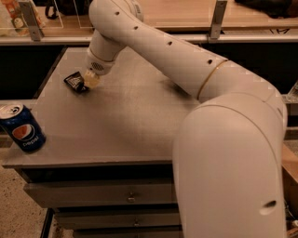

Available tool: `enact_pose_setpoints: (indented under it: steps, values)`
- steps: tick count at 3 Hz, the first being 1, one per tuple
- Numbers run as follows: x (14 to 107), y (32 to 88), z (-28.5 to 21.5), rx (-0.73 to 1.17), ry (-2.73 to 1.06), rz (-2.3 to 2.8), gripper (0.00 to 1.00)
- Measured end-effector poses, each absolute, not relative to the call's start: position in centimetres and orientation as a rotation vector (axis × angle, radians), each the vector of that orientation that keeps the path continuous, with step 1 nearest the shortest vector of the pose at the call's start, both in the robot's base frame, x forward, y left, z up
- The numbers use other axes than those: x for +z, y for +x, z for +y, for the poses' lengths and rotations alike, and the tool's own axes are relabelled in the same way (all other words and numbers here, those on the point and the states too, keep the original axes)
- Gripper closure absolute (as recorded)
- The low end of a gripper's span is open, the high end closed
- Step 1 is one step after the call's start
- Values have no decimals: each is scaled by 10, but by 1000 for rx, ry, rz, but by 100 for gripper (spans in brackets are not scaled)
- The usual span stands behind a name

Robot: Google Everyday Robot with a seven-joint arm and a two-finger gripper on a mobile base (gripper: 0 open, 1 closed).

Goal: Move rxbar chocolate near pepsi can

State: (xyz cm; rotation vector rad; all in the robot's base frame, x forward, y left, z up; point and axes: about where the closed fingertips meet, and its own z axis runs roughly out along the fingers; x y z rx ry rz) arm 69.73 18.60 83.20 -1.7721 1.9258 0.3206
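- The gripper (pixel 91 80), a cream-coloured tip at the end of the white arm (pixel 186 60), is lowered to the far left part of the table top. Whether it is spread, pressed together or pinching anything cannot be told from this view.
- The gripper touches the right end of the rxbar chocolate (pixel 73 82), a small flat black rectangular wrapper with faint white lettering. It lies at a slant on the table near the far left corner.
- The pepsi can (pixel 22 128), a blue soda can with the red, white and blue globe logo and a silver top, stands upright at the near left corner. It is well apart from the rxbar chocolate and close to the table's edge.
- The table (pixel 139 121) has a flat grey, finely textured top, with grey metal drawers (pixel 107 197) beneath its front edge.
- The arm runs from the gripper up and across to a bulky white rounded segment (pixel 233 162) that fills the right foreground.
- Behind the table runs a light wooden shelf (pixel 177 14) with grey upright posts.
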Motion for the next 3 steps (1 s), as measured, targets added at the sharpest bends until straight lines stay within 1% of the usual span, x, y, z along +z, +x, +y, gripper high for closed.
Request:
enact_pose_setpoints:
  steps: [1,3]
  values:
    - [845,689,179,347,-1792,1756,100]
    - [867,672,161,475,-1824,1533,100]
